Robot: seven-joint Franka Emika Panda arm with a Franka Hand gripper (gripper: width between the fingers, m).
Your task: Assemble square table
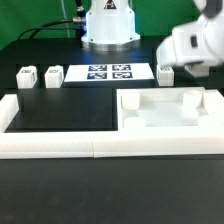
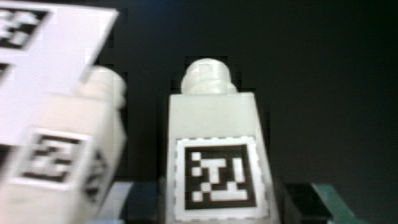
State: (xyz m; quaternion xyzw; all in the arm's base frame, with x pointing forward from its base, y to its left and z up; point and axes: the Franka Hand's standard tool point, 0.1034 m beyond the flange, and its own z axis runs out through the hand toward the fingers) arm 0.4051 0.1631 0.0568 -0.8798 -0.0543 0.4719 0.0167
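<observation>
The square slab [image 1: 170, 118] lies flat at the exterior view's right, in the corner of the border rail. Two leg blocks [image 1: 27, 77] [image 1: 54, 75] stand at the back left. A third leg block [image 1: 165, 72] stands right of the marker board, beside my gripper [image 1: 172, 62]. In the wrist view a fourth tagged leg block [image 2: 217, 140] is between my fingers [image 2: 146, 198]. My gripper [image 2: 222, 203] is closed on it. Another tagged leg block [image 2: 75, 135] stands close beside it.
The marker board [image 1: 110, 73] lies at the back middle; it also shows in the wrist view [image 2: 45, 35]. The long white border rail [image 1: 60, 148] runs along the front and up the left side. The robot base [image 1: 108, 25] stands behind.
</observation>
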